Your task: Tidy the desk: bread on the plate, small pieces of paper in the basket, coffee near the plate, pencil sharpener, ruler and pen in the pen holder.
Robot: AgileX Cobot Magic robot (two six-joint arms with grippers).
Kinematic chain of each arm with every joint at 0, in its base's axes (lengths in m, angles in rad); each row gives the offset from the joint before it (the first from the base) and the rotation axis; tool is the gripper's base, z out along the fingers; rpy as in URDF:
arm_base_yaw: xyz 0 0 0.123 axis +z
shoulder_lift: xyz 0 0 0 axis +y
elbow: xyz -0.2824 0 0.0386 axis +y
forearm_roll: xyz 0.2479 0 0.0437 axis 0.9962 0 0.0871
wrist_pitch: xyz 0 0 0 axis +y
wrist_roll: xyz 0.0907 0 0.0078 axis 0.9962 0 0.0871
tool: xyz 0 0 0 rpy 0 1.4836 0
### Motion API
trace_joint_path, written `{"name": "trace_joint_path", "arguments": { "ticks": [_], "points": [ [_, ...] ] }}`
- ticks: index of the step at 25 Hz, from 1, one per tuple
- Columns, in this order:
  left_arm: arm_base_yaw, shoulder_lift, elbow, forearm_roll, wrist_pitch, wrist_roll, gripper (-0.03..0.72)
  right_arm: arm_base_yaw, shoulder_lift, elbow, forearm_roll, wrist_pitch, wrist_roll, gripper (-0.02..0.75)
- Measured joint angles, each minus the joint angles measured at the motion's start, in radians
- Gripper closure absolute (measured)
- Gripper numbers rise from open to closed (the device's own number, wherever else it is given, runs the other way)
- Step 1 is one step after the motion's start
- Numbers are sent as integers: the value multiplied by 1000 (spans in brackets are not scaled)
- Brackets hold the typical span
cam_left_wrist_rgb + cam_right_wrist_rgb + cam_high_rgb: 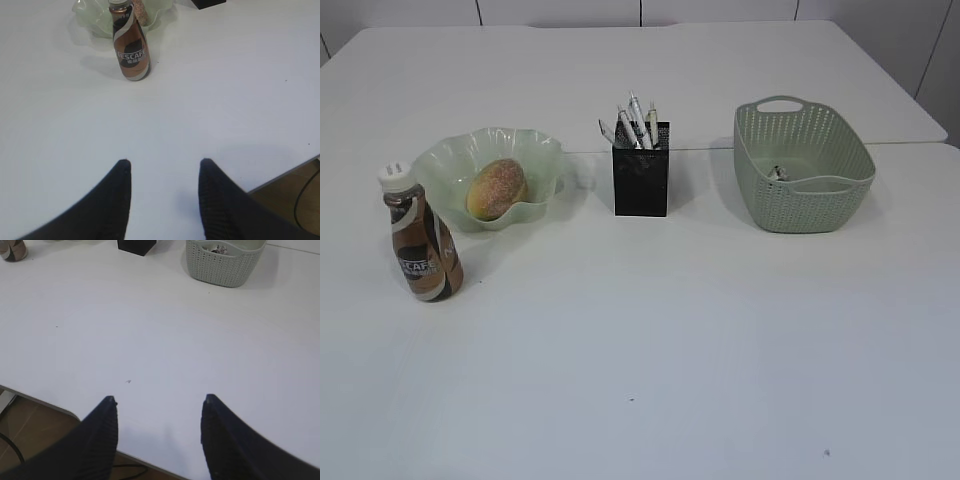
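The white counter (650, 340) carries four groups of things in a rough row across the exterior view. At the left the coffee bottle (421, 240) stands on its base, its long axis nearly vertical with the white cap on top and leaning slightly left. It stands just beside the near rim of the green glass plate (450, 165). The bread (496, 188) lies in that plate, its oval long axis tilted, running from lower left to upper right, sugared top facing the camera.

In the middle the black mesh pen holder (640, 185) stands upright, with pens (638, 122) sticking out of it, tips up and fanned to the left and right. Whether a ruler or sharpener is inside cannot be told.

At the right sits the basket (805, 205), its long axis running away from the camera, handles at the near and far ends; something small and crumpled (777, 173) lies inside it.

The left gripper (165, 167) hovers over bare counter, jaws apart and holding nothing, pointing toward the bottle, which is well apart from it. The right gripper (159, 402) hangs over the counter's near edge, jaws likewise spread and empty.
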Motion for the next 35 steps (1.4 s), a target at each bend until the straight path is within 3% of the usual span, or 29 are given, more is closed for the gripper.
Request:
{"name": "trace_joint_path", "arguments": {
  "ticks": [19, 27, 28, 31, 35],
  "points": [
    [19, 0, 0, 0, 0, 0, 401, 0, 0, 0, 0, 0, 2, 312],
    [126, 0, 0, 0, 0, 0, 401, -79, 0, 0, 0, 0, 2, 312],
    [142, 0, 0, 0, 0, 0, 401, -137, 0, 0, 0, 0, 2, 312],
    [199, -2, 0, 0, -2, 0, 402, -207, 0, 0, 0, 0, 2, 312],
    [258, -2, 0, 0, -2, 0, 402, -249, 0, 0, 0, -2, 2, 312]
  ]
}}
